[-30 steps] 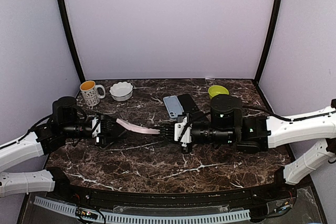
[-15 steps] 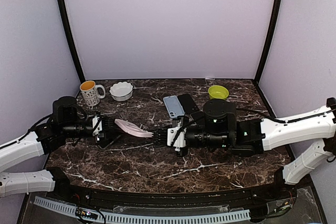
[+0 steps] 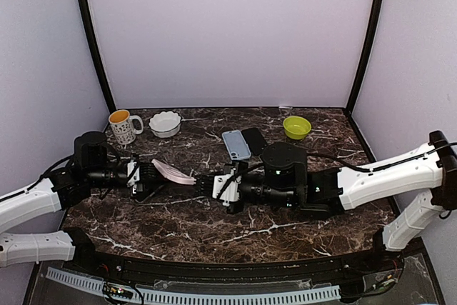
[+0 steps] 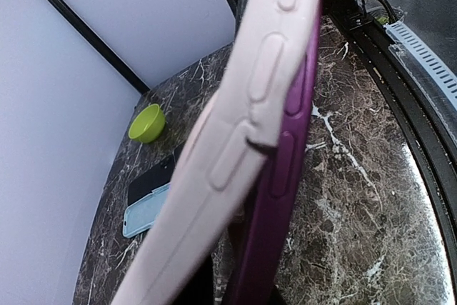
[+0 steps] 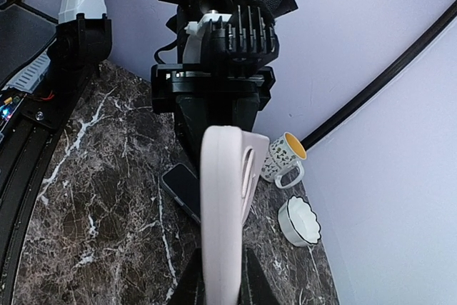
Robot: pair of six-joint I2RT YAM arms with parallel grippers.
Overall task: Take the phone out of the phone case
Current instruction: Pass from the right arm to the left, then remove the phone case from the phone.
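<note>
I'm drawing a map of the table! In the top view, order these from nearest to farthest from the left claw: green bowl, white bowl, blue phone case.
1. white bowl, back left, just beyond the left claw.
2. blue phone case, back middle.
3. green bowl, back right.

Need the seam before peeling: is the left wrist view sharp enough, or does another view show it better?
Left wrist: pink case and purple phone fill the frame, slightly soft, yet the seam shows. Right wrist: case end-on, sharp. Top: even light, no glare, seam too small.
</note>
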